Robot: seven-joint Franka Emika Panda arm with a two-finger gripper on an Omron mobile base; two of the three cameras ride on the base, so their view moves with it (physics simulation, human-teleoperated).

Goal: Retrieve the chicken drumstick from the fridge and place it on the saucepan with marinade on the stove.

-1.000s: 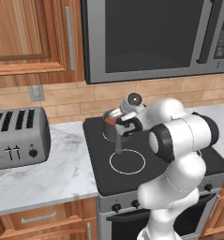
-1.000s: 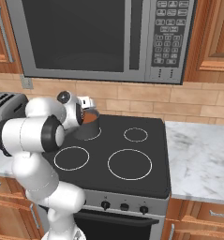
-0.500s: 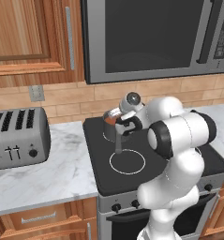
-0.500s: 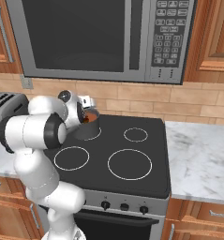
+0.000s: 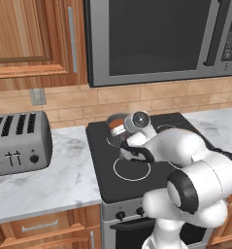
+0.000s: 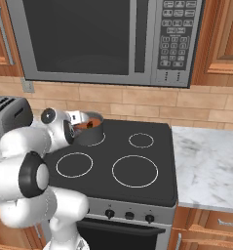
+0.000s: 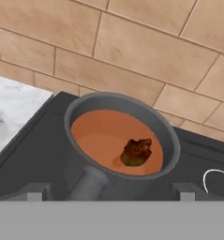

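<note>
The dark grey saucepan (image 7: 114, 98) stands on the back left burner of the black stove (image 6: 104, 181), against the brick wall. It holds smooth orange-brown marinade (image 7: 98, 131), and the small reddish-brown chicken drumstick (image 7: 136, 151) lies in it, right of centre. My gripper (image 7: 111, 192) is open, just in front of the pan on the handle side, with nothing held. The pan's handle (image 7: 85, 183) points toward me between the fingertips. In the base views the saucepan (image 5: 115, 122) (image 6: 91, 130) sits right behind my hand. The fridge is out of view.
A steel toaster (image 5: 19, 141) stands on the marble counter (image 5: 54, 180) left of the stove. A microwave (image 6: 103, 39) hangs low over the cooktop. More marble counter (image 6: 210, 161) lies to the right. Three other ring burners are bare.
The hand has drawn back and down from above the saucepan, and the elbow has dropped lower. The drumstick stays in the marinade.
</note>
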